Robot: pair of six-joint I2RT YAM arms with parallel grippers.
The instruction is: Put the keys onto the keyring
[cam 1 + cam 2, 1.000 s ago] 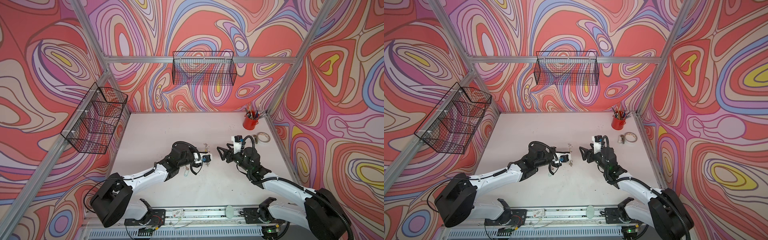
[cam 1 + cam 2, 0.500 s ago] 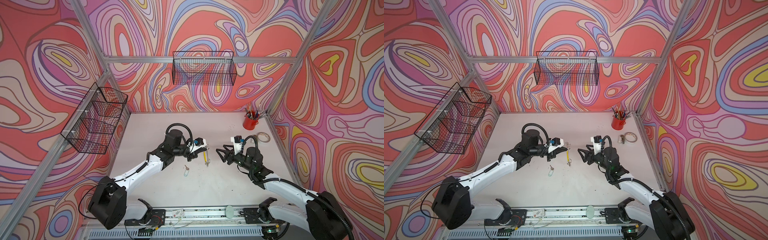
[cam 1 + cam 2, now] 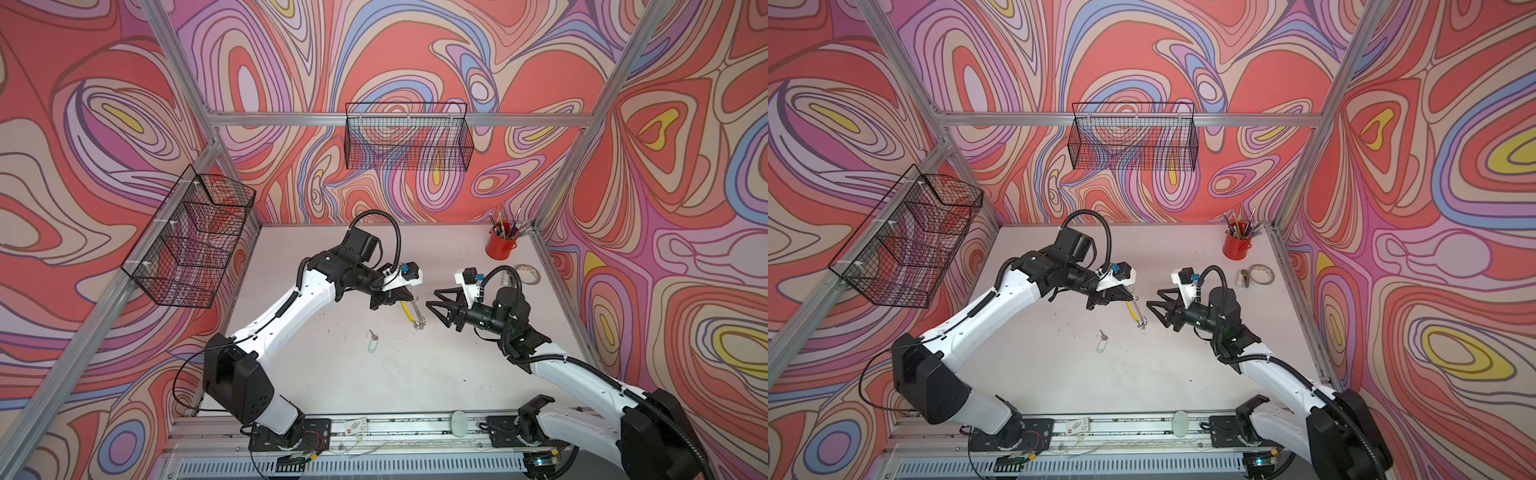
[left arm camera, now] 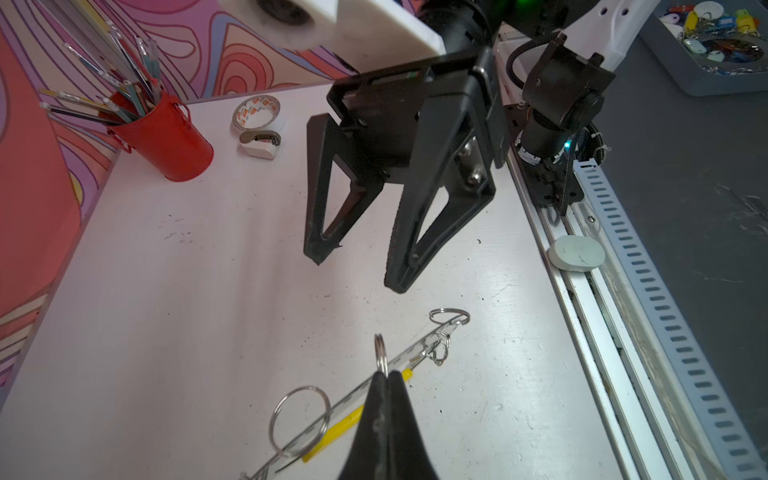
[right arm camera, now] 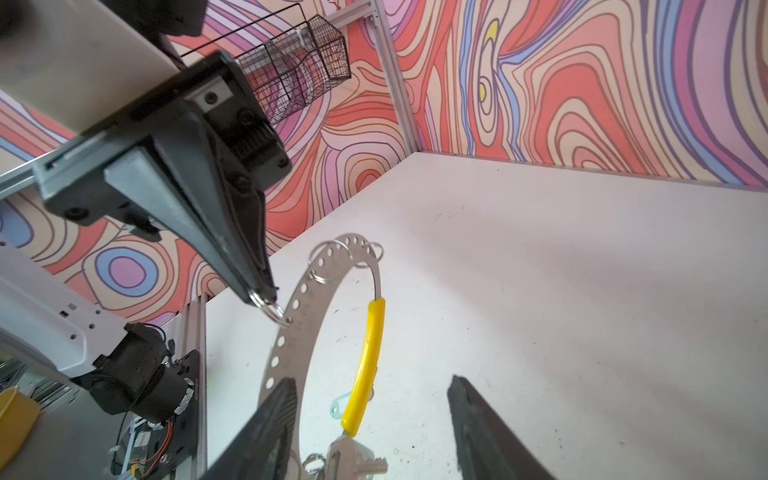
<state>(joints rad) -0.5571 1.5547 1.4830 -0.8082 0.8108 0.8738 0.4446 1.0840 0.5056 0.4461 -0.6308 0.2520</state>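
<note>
Above the white table (image 3: 332, 374), left hand (image 4: 387, 376) pinches the keyring (image 5: 287, 332); right hand (image 4: 358, 273) gapes.

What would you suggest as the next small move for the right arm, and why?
Probably ease the right gripper forward and close its open jaws on the lower rim of the keyring. The left gripper is shut on just one wire loop, so the hoop hangs from that point and could swing; steadying it seems wise before threading the key that lies loose on the table.

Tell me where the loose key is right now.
In both top views the key lies flat on the table, slightly left of centre, just below-left of the keyring, touching nothing.
</note>
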